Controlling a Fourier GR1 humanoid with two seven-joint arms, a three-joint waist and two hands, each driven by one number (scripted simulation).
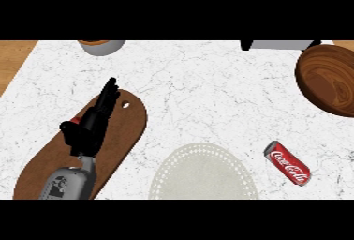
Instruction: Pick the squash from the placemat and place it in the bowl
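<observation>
Wooden bowl (329, 79) at 2 o'clock holds nothing visible. Red can (287, 162) at 4 o'clock reads "Coca-Cola". Left hand (93, 124), fingers straight, lies over the board (128, 129) at 9 o'clock.

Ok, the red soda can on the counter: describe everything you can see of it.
The soda can is red with white script lettering and silvery ends. It lies on its side on the white marbled counter, tilted diagonally, one end toward the upper left and the other toward the lower right. It sits just right of the pale round placemat, apart from it, below the wooden bowl. Nothing touches it.
</observation>
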